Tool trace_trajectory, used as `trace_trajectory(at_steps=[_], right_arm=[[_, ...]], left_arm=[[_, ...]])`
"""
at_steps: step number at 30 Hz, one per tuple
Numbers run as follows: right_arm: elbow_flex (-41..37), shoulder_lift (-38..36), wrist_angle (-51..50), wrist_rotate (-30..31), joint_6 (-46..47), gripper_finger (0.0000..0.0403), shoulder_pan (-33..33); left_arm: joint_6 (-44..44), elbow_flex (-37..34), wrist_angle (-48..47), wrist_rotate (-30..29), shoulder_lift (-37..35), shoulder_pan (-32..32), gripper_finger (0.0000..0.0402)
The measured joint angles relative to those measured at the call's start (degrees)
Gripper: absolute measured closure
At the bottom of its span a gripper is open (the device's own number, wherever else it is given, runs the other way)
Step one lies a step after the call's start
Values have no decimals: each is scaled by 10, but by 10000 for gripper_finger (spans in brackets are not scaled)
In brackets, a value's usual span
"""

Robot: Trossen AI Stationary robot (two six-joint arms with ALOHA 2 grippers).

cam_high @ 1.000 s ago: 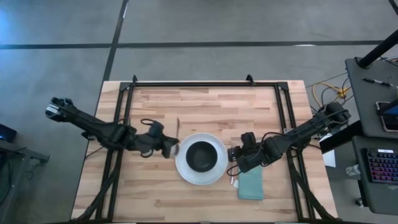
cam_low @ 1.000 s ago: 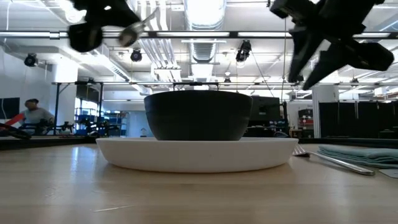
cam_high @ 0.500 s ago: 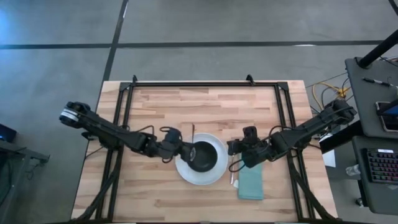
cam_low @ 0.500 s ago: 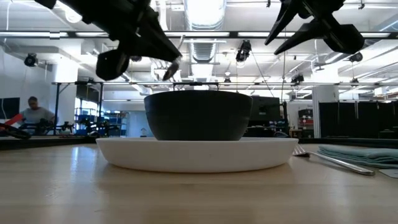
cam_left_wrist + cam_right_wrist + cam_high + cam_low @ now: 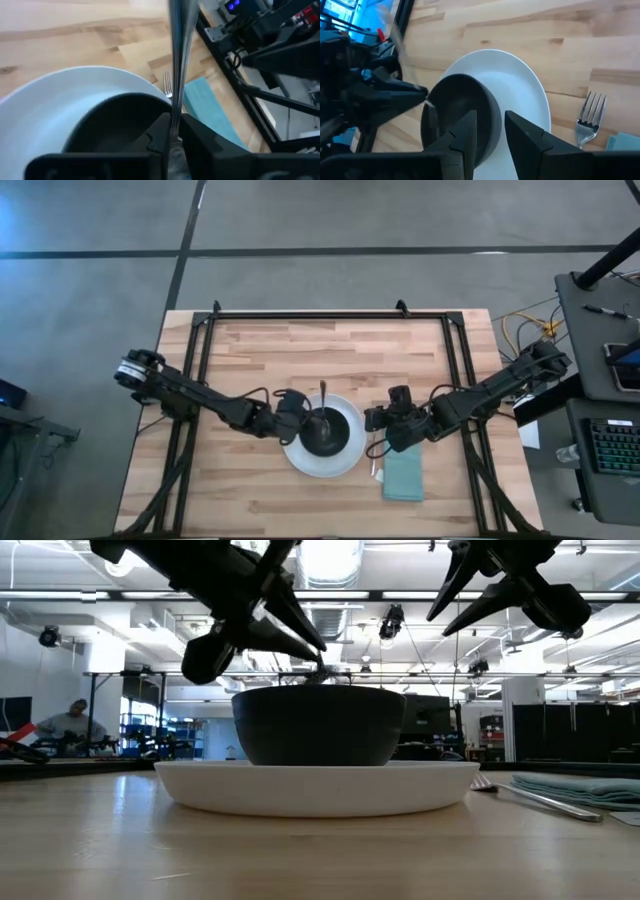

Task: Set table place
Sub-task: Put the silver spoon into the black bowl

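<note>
Table: the light-wood planked top on a black frame that carries your whole setting; the place sits toward its near middle.
Plate: round and white, centred between the two arms so that either one can reach it.
Napkin: folded teal rectangle lying flat just beside the plate on its right-arm side, marking where the cutlery belongs.
Bowl: black, smaller than the plate and seated upright on its middle.
Left gripper: over the bowl's rim, clenched on the spoon, judged to be lowering it into the bowl.
Right gripper: you see it hanging clear above the fork, fingers spread and holding nothing, apparently waiting.
Spoon: silver; the handle stands nearly upright from the pinch, its lower end inside the bowl.
Fork: silver, flat on the wood between plate and napkin, tines pointing away from the table's near edge.
</note>
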Motion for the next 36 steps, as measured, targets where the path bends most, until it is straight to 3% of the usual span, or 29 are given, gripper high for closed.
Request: trace_trajectory(at_steps=[10, 19, 36], right_arm=[[0, 1, -10, 0, -2, 307, 0], [0, 1, -17, -2, -2, 307, 0], [0, 1, -22, -10, 14, 307, 0]], left_arm=[[3, 4, -4, 31, 16, -1, 323], [48, 0, -6, 27, -1, -1, 322], [63, -1, -2, 117, 62, -7, 323]])
